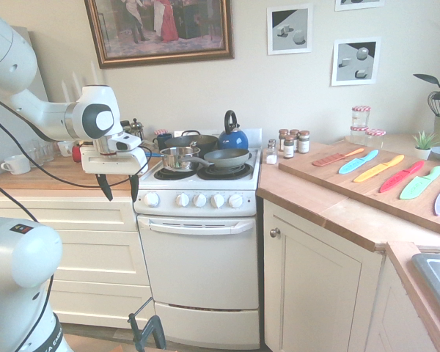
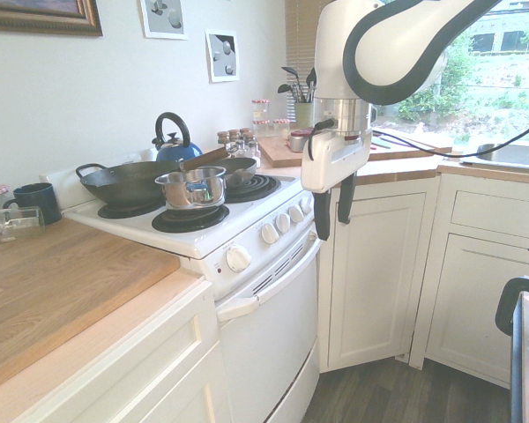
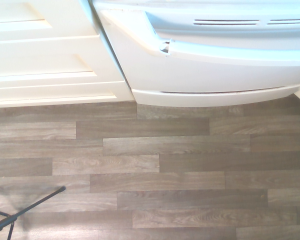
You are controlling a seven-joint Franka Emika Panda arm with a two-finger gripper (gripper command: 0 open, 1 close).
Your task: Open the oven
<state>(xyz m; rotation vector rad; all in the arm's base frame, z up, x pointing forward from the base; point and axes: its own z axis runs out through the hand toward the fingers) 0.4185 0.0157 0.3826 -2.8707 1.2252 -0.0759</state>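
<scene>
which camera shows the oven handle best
The first exterior view: the handle runs unblocked across the door, both ends visible. The second exterior view shows it foreshortened, its far end close to the gripper in the picture. The wrist view shows it from above, cut off at one side.

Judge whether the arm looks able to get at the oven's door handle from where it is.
Probably yes: the gripper hangs open, and nothing visible stands between it and the handle, though it likely must lower and turn first.
</scene>
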